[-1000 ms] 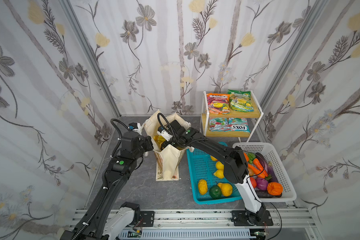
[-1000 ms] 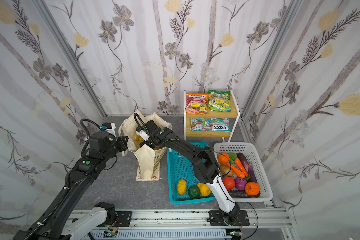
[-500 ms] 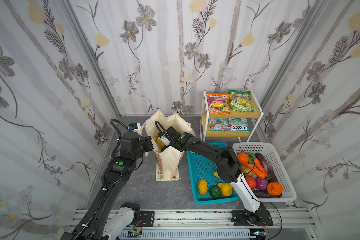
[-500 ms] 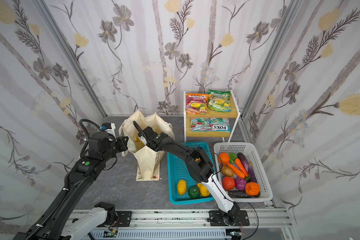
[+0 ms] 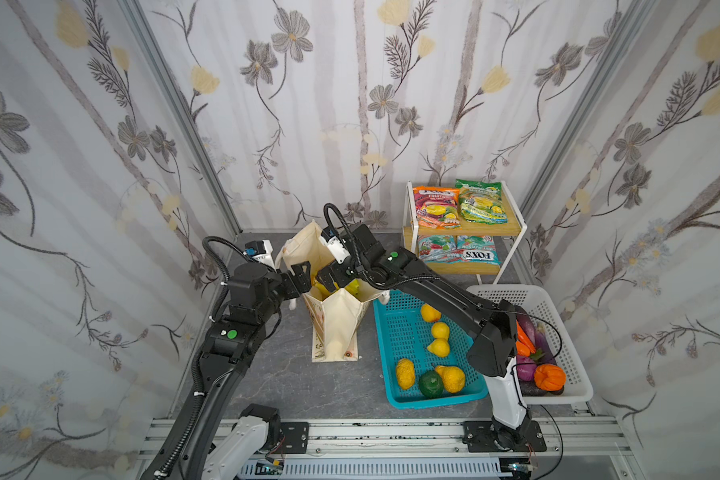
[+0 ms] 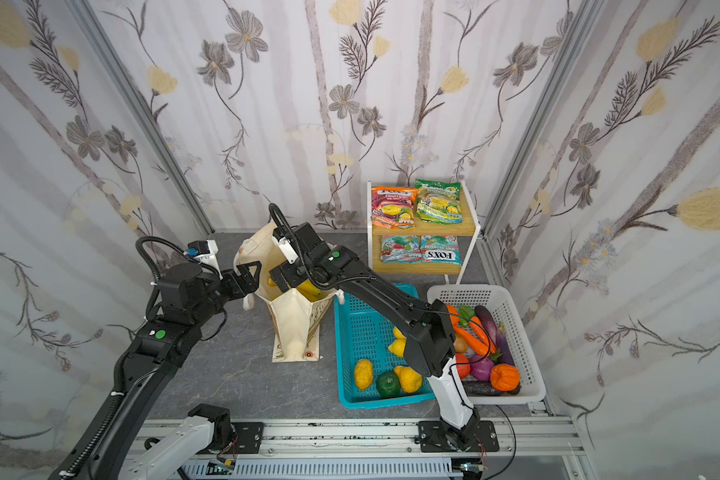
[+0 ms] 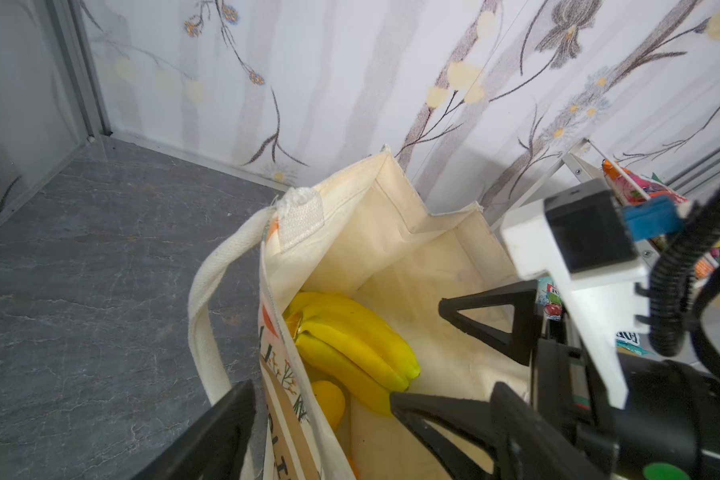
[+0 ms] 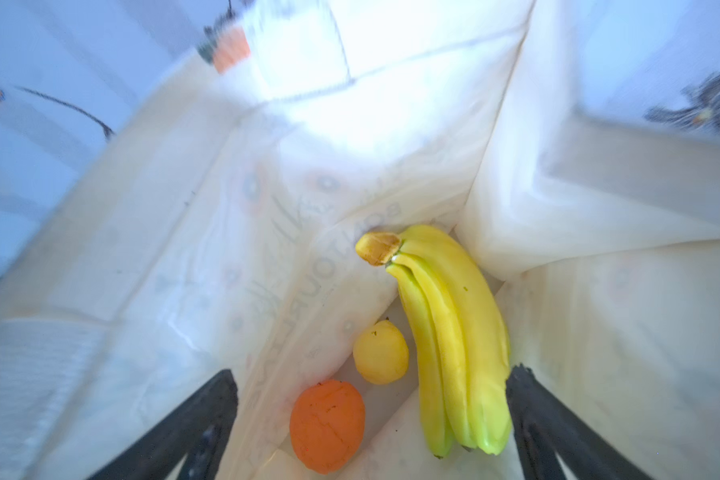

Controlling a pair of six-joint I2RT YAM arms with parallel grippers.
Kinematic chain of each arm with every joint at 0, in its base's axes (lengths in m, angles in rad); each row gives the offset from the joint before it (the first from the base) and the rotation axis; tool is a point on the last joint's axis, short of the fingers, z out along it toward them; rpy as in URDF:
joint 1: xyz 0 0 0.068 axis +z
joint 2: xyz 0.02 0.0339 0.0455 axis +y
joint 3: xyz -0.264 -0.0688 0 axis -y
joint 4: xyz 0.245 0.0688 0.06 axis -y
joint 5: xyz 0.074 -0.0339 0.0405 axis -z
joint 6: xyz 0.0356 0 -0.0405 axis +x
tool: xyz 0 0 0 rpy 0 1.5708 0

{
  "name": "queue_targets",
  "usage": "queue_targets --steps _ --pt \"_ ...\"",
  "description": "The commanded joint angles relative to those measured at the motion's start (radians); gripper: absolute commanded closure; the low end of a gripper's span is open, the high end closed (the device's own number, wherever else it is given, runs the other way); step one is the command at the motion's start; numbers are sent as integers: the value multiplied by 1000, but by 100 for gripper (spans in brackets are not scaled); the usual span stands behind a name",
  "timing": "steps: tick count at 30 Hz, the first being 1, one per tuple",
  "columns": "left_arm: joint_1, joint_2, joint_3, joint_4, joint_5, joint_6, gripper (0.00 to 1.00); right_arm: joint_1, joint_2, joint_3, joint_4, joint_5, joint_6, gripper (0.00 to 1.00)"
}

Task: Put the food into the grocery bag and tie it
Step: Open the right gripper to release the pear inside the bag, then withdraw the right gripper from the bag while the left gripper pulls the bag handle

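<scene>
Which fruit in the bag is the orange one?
The tangerine, round and orange; the lemon beside it is smaller and pale yellow, and the banana bunch is long and yellow.

Yellow banana bunch, orange tangerine, pale yellow lemon, cream floral-print tote.

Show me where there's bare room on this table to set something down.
Bare grey tabletop lies between the tote and the front rail, and from the tote to the left wall. The blue basket's side nearest the tote is bare. Crowded: the white basket and the tote's mouth.
</scene>
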Motion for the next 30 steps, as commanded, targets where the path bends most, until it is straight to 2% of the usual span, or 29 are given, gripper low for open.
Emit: queue_targets --steps 1,6,8,12,17,20,22,24,28,30 --pt "3 -14 39 23 -71 -51 0 -2 -65 -4 17 80 41 0" --pt "8 17 65 15 -40 -81 0 -3 -183 -50 34 231 102 0" --pt "8 28 55 14 -64 -85 0 -2 -241 -105 59 329 133 0" --pt "8 67 50 9 -116 -59 0 -6 -332 -235 106 424 143 1" --pt "8 139 68 4 -181 -45 0 -45 -403 -380 119 422 218 1" --pt "8 180 76 4 -179 -40 7 -78 -465 -497 201 323 229 9" --pt "8 193 74 3 -190 -37 16 -114 -493 -558 233 273 238 14" --pt "8 200 70 5 -199 -31 30 -131 -506 -592 244 252 249 16" --pt "8 187 54 5 -225 -28 74 -138 -492 -620 251 221 257 18" --pt "10 170 48 2 -243 -19 90 -137 -474 -625 262 192 263 19"
